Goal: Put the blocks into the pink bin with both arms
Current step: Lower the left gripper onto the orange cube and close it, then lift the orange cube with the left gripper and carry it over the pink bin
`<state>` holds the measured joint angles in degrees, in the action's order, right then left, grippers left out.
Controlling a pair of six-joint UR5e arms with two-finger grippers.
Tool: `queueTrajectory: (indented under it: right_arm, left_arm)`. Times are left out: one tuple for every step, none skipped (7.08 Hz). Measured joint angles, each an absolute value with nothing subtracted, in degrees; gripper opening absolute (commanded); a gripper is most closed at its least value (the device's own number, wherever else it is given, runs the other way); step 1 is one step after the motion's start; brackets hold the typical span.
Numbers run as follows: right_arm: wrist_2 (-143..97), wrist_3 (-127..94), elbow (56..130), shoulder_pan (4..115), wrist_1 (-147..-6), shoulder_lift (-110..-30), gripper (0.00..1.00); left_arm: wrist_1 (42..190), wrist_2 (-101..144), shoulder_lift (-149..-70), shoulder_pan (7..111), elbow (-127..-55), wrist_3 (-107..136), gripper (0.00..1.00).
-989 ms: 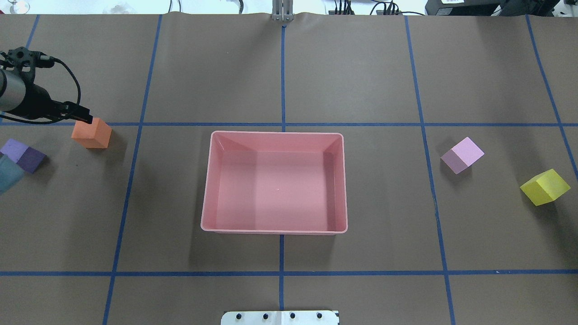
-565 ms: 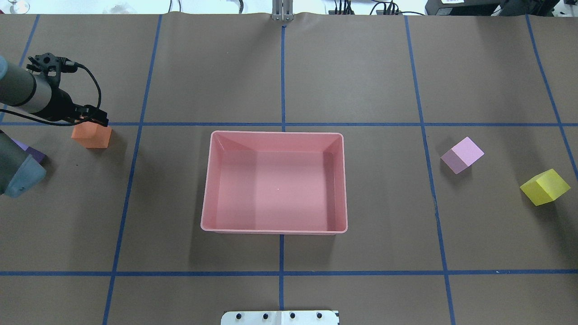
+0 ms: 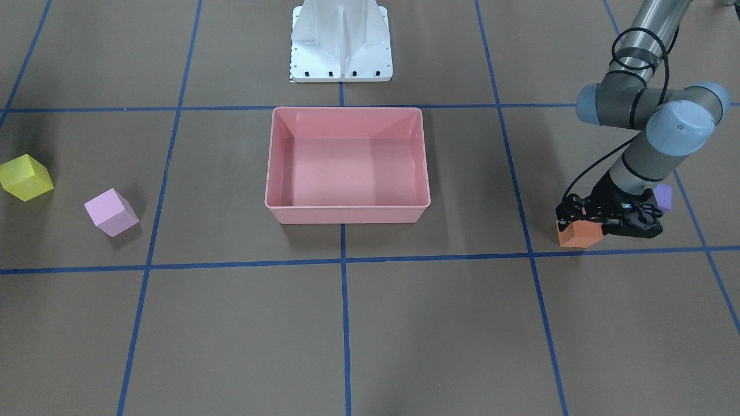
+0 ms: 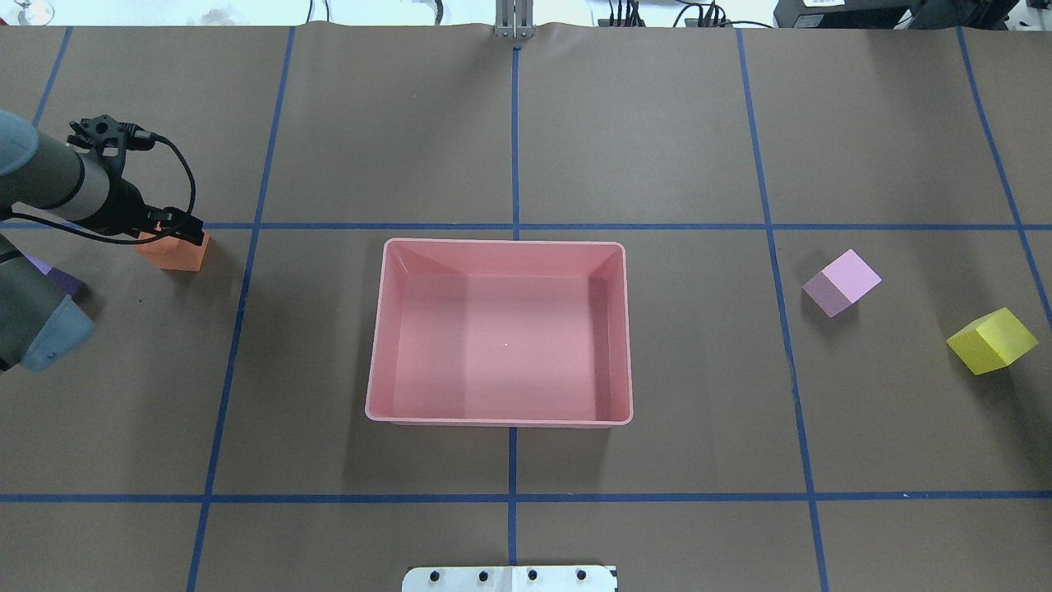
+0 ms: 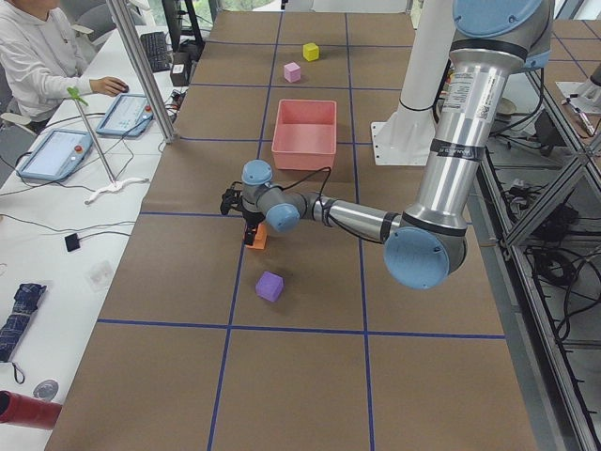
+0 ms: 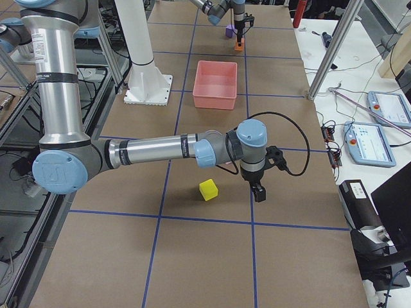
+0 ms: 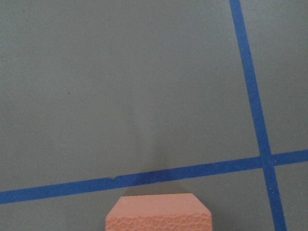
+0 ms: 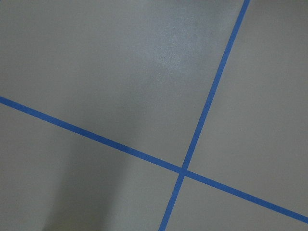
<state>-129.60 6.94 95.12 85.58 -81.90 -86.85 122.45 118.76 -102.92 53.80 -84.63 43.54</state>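
The left gripper [image 4: 185, 228] hangs low with the orange cube [image 4: 177, 253] just beneath its fingers, which are spread wide open, so it should centre, straddle squarely, then clamp before lifting toward the pink bin [image 4: 501, 243].

Orange blk [image 7: 159, 216] pebbly matt; pink bin [image 4: 501, 329] smooth semi-gloss plastic.

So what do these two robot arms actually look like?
They are a matching pair. The left arm and right arm are silver-grey tubes linked by rounded grey joints with light-blue caps, and the big tube carries a printed label. Each ends in a black two-finger claw, the left gripper and right gripper, fed by a looping black cable.
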Motion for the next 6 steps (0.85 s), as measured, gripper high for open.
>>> queueTrajectory:
  right_arm:
    - [-129.7,6.9,95.0,85.5,-81.9,-86.9,0.99]
    - [-129.7,6.9,94.8,85.5,-81.8,-86.9,0.99]
    - [-129.7,6.9,94.8,85.5,-81.8,-86.8,0.99]
    - [-129.7,6.9,94.8,85.5,-81.8,-86.8,0.99]
    - [-129.7,6.9,94.8,85.4,-81.8,-86.8,0.99]
    - [-129.7,6.9,94.8,85.4,-81.8,-86.8,0.99]
  left_arm:
    - [122.5,118.5,-103.0,53.4,-84.2,43.5,0.27]
    - [122.6,118.2,-103.0,53.1,-84.1,43.5,0.00]
    - [122.6,117.8,-103.0,52.9,-84.4,43.3,0.00]
    - [122.4,117.7,-102.9,52.9,-85.4,43.2,0.00]
    - [121.4,118.0,-103.0,52.9,-87.3,43.1,0.00]
    - [117.9,118.4,-103.8,52.9,-90.6,43.2,0.00]
